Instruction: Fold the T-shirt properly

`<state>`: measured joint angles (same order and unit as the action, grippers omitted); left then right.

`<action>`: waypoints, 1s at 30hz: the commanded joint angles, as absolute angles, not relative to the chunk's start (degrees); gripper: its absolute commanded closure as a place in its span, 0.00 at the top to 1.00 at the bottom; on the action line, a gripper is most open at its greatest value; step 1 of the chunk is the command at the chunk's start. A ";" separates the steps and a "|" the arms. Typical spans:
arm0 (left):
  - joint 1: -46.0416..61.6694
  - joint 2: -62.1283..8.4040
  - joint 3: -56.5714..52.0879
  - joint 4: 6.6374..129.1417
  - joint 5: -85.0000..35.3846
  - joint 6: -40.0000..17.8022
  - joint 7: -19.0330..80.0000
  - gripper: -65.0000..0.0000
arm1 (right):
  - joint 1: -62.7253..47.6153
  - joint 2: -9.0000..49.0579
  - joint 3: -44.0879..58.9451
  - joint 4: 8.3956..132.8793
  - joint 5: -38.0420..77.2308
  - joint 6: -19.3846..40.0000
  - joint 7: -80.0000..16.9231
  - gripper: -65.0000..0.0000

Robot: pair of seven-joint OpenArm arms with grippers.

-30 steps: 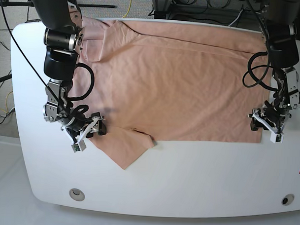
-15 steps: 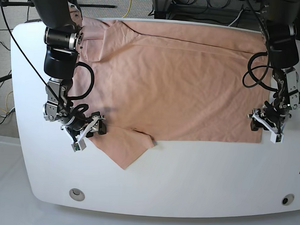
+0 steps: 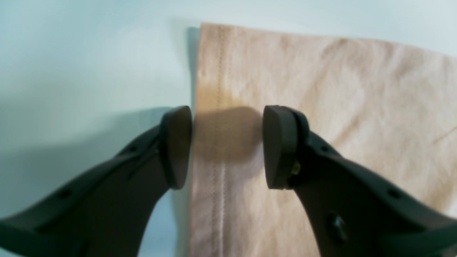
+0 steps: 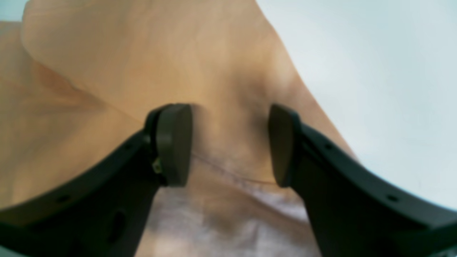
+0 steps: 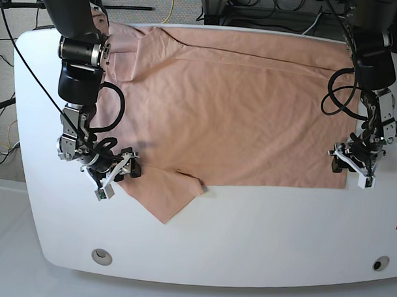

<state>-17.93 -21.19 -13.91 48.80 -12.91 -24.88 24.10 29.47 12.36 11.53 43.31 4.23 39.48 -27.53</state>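
T-shirt flat on table, long axis left-right, sleeve corner toward near edge. Left gripper parted, straddling hem — nothing clamped. Right gripper parted over sleeve fabric, no grip.

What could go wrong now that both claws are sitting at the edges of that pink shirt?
The left gripper stands open right over the T-shirt hem; one fingertip is over bare table, so closing might pinch only a sliver and slip. The right gripper is open over bunched cloth by the sleeve, so it could catch extra layers. An uneven lift may skew the fold.
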 commanded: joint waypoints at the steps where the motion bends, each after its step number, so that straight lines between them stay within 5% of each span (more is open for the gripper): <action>1: -19.08 -22.19 -14.01 49.94 -13.35 -24.94 23.37 0.46 | 31.25 12.83 11.47 43.93 4.34 40.00 -27.32 0.52; 25: -18.76 -21.37 -15.88 51.45 -13.62 -25.16 23.22 0.38 | 31.08 12.73 11.40 43.51 4.29 40.00 -26.95 0.52; 30: -18.16 -20.99 -17.58 54.53 -13.58 -24.94 23.39 0.43 | 30.88 12.36 11.48 43.30 4.38 40.00 -26.87 0.51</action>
<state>-16.73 -19.88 -17.19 52.51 -12.91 -24.88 24.56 29.45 12.19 11.53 42.92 4.27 39.46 -26.96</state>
